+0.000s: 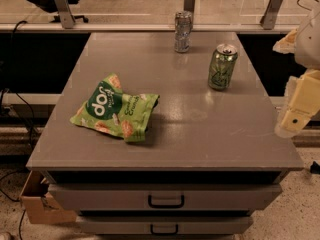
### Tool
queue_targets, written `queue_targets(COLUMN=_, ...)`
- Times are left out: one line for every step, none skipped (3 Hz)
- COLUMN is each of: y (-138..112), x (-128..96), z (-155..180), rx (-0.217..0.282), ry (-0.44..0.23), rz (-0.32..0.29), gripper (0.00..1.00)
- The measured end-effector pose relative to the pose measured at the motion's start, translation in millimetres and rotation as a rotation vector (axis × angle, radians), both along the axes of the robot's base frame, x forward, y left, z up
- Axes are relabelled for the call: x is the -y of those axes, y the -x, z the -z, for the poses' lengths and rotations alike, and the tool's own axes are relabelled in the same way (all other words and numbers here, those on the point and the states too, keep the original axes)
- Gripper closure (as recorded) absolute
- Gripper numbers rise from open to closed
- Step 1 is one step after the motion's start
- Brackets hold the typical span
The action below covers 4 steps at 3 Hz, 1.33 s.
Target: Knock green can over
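Green can (223, 67) upright, gripper (296, 115) well apart at right.

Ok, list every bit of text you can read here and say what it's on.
"pop": large white letters on the bag, tilted.
Smaller print on the bag: too blurred to read.
Pale markings on the green can: unreadable.
Label on the silver can: nothing legible.
On the gripper, past the right edge of the table: no text.
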<state>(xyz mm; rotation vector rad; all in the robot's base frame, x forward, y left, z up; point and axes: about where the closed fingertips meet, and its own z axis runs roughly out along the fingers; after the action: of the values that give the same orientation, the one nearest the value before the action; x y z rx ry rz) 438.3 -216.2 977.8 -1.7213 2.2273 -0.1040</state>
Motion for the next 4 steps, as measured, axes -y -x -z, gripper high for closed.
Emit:
queue_targets(y=0, x=0, z=0, rx=0.0, ry=0.0, rz=0.0, gripper=0.0)
queue_targets(y=-27, x=5, z=7, rx=0.037, ry=-0.1, rz=0.026, gripper=0.0)
queue_targets(y=-85, x=26, z=22, rx=0.116, ry=-0.322, rz=0.07, gripper=0.0)
queue_targets(y=-137, x=30, z=38, rx=0.152, ry=-0.557, rz=0.082, gripper=0.0)
